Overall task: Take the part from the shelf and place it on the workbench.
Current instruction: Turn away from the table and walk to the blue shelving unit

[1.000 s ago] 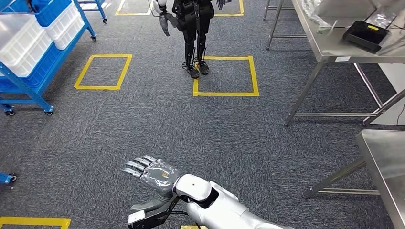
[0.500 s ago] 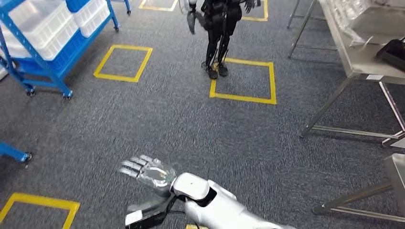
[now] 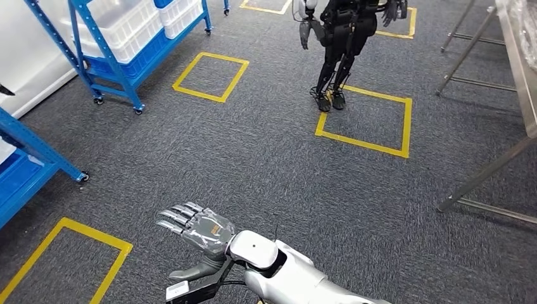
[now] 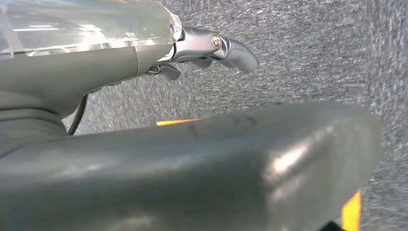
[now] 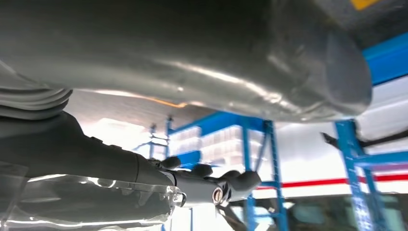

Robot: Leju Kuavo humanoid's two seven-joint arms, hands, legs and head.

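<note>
A blue shelf (image 3: 130,60) with white bins (image 3: 120,25) stands at the far left in the head view, and the right wrist view looks toward a blue shelf (image 5: 252,144). A second blue shelf frame (image 3: 35,149) is at the near left edge. I cannot make out the part. My right hand (image 3: 193,227) is stretched out flat over the carpet, fingers apart, holding nothing. In the left wrist view my left hand (image 4: 211,48) hangs over the carpet with nothing in it. The steel workbench (image 3: 518,60) shows at the right edge.
Another dark humanoid robot (image 3: 342,44) stands ahead beside a yellow taped square (image 3: 364,120). More yellow squares (image 3: 212,76) mark the grey carpet, one near my feet (image 3: 69,259). Workbench legs (image 3: 484,177) reach down at the right.
The camera has turned left: the shelves have slid into view at the left and the workbench has slid off to the right. My right hand keeps the same outstretched pose.
</note>
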